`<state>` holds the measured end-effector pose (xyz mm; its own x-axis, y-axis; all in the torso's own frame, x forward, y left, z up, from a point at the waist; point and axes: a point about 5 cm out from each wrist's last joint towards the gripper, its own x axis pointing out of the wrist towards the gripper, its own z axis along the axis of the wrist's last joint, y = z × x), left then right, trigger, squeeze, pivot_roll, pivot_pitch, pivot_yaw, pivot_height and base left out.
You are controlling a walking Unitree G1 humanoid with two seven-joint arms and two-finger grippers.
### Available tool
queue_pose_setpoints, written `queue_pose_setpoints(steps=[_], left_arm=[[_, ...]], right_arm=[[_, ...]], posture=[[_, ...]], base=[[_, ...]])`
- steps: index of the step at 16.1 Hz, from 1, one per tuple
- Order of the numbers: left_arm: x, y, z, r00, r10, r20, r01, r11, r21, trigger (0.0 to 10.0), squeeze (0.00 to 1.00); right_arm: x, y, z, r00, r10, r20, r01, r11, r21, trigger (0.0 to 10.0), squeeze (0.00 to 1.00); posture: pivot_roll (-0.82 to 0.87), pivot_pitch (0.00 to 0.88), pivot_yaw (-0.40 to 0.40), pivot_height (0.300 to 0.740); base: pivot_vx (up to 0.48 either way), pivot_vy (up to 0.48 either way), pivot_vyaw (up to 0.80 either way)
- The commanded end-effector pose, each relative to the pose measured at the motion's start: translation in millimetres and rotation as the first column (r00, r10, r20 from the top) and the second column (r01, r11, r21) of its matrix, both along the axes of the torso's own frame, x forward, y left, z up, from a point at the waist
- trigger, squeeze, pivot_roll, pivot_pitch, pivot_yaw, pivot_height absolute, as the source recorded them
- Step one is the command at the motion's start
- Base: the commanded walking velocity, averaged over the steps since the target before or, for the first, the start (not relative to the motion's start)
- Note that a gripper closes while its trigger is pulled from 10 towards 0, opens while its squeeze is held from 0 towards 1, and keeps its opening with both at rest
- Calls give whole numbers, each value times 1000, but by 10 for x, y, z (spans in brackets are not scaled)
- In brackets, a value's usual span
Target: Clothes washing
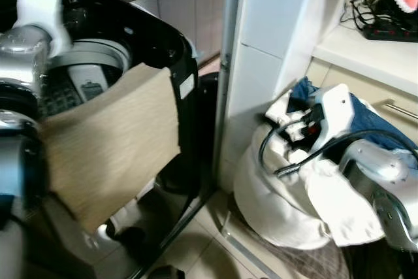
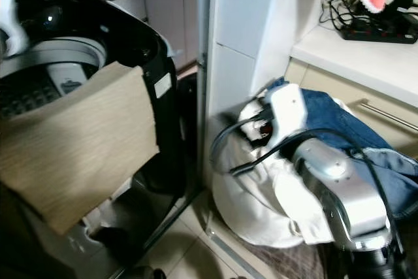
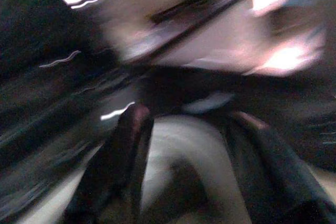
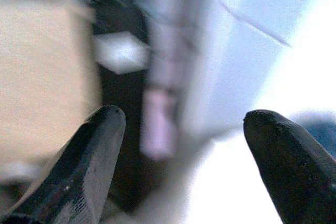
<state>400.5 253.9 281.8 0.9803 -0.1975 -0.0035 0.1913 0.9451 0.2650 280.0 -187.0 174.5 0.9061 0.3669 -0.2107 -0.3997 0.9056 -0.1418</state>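
Your right gripper [image 4: 181, 156] is spread wide with nothing in it, just above the white laundry bag [image 1: 281, 194] at about 4 o'clock. Blue jeans [image 2: 346, 129] lie on the bag. A tan cloth [image 1: 111, 142] hangs over the washing machine [image 1: 163, 44] at 9 o'clock. The left gripper [image 3: 194, 166] looks blurry, maybe parted.

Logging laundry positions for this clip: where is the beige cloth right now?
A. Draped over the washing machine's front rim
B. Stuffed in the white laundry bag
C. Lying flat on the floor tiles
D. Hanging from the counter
A: the beige cloth hangs over the front rim of the black washing machine, partly covering its open drum.
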Motion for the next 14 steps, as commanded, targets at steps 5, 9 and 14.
queue_pose_setpoints(steps=[5, 9, 14], left_arm=[[-423, -1149, -698, 811, -585, 12, 583, 808, -86, 10000, 0], [-939, -1523, -1023, 578, -810, -101, 783, 586, -210, 10000, 0], [-1194, -1642, -1087, 527, -835, -157, 802, 550, -232, 10000, 0]], right_arm=[[-86, -240, -222, 976, -2, -218, -22, 994, -109, 10000, 1000], [-209, -347, -370, 922, 34, -386, -113, 977, -183, 10000, 1000], [-163, -520, -749, 872, -60, -485, 21, 996, -87, 10000, 0]], posture=[[-107, 0, 50, 740], [-106, 0, 51, 740], [-100, 0, 48, 740]], base=[[0, 0, 0], [0, 0, 0], [0, 0, 0]])
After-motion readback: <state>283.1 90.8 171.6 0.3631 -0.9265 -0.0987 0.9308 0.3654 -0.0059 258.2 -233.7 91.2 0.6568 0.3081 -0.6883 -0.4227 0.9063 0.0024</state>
